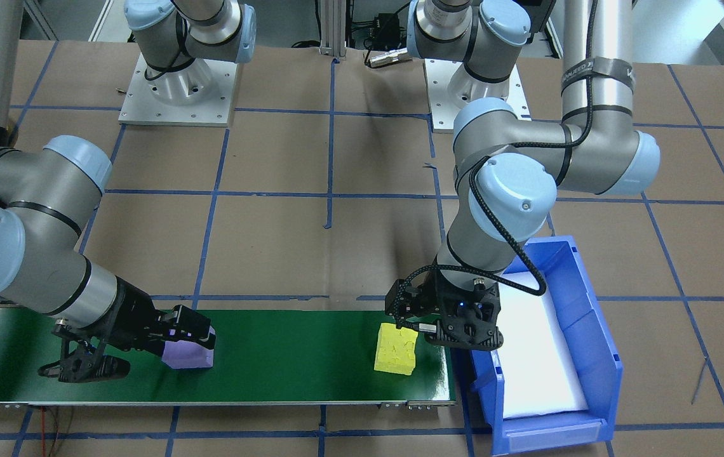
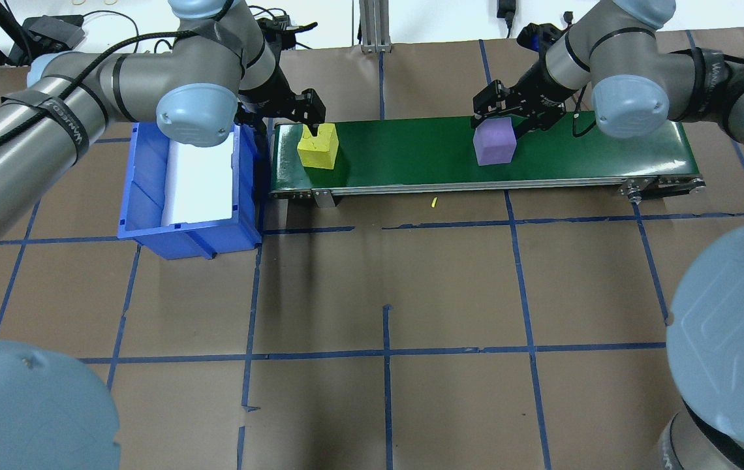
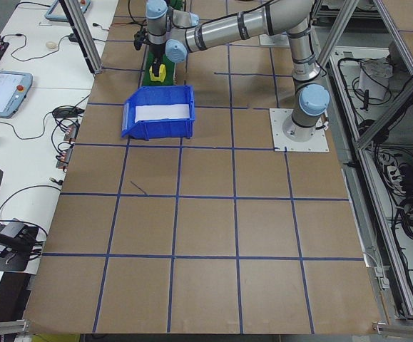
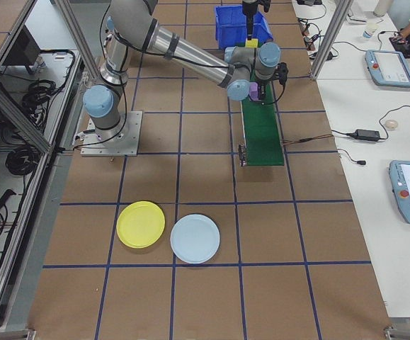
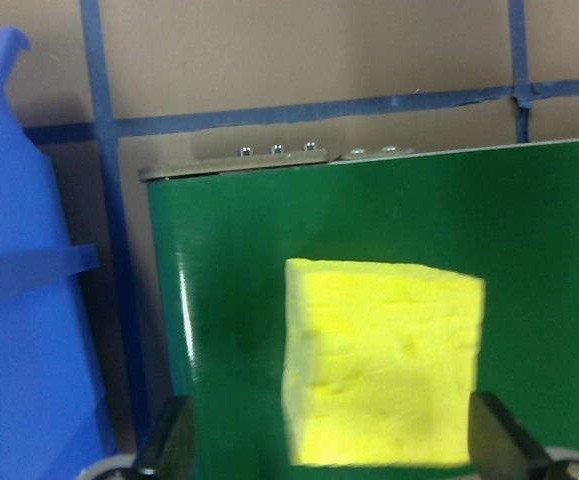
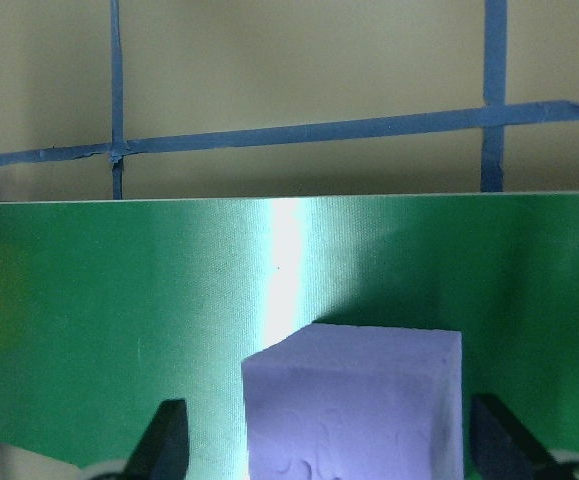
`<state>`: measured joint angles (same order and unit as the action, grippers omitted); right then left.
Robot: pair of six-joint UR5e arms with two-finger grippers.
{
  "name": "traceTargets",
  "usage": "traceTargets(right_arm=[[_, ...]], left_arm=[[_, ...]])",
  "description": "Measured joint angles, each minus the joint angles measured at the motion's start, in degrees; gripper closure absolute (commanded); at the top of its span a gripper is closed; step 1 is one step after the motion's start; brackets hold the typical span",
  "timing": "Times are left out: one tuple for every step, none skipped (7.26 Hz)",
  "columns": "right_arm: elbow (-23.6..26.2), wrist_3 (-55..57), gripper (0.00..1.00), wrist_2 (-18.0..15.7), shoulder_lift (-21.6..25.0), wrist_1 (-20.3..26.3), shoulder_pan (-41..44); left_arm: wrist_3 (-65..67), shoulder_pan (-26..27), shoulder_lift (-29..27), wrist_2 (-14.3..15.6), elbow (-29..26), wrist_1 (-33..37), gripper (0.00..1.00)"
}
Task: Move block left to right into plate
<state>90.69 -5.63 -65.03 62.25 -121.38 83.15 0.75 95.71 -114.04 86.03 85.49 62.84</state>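
Observation:
A yellow foam block (image 2: 318, 147) (image 1: 395, 350) (image 5: 381, 365) sits on the green conveyor belt (image 2: 411, 150) at the end by the blue bin. My left gripper (image 2: 310, 124) (image 5: 334, 445) is open, low over this block, with a finger on each side. A purple block (image 2: 495, 145) (image 1: 188, 355) (image 6: 354, 405) stands further along the belt. Around it my right gripper (image 2: 497, 121) (image 6: 329, 440) is open, with a gap on both sides. The yellow plate (image 4: 141, 224) lies on the table beyond the belt's far end, apart from both arms.
The blue bin (image 2: 189, 183) (image 1: 552, 343) with a white lining stands against the belt's end, beside the left gripper. A pale blue plate (image 4: 195, 239) lies next to the yellow one. Brown paper with blue tape lines covers the table.

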Motion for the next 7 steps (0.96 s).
traceTargets(right_arm=[[1.27,-0.7,0.51,-2.1,0.03,-0.87,-0.01],[2.32,-2.34,0.56,-5.82,0.42,-1.65,-0.11],[2.69,-4.77,0.59,-8.84,2.28,-1.24,-0.26],[2.81,-7.89,0.62,-11.53,5.08,0.2,-0.4],[2.91,-13.19,0.68,-15.68,7.21,2.32,-1.31],[3.13,-19.86,0.71,-19.98,9.32,6.54,-4.49],[3.26,-28.55,0.71,-22.59,12.19,13.42,-11.02]], left_arm=[[-0.03,-0.33,3.04,1.07,-0.21,3.33,0.0],[-0.3,-1.61,6.23,1.66,0.1,6.6,0.0],[-1.76,-4.53,9.28,1.84,0.65,10.19,0.0],[-4.17,-7.75,11.91,1.82,1.02,13.75,0.0],[-5.76,-9.8,14.76,1.94,1.16,17.83,0.0],[-6.45,-10.6,17.98,2.69,1.02,22.4,0.0],[-6.68,-10.28,20.78,3.77,0.8,26.48,0.0]])
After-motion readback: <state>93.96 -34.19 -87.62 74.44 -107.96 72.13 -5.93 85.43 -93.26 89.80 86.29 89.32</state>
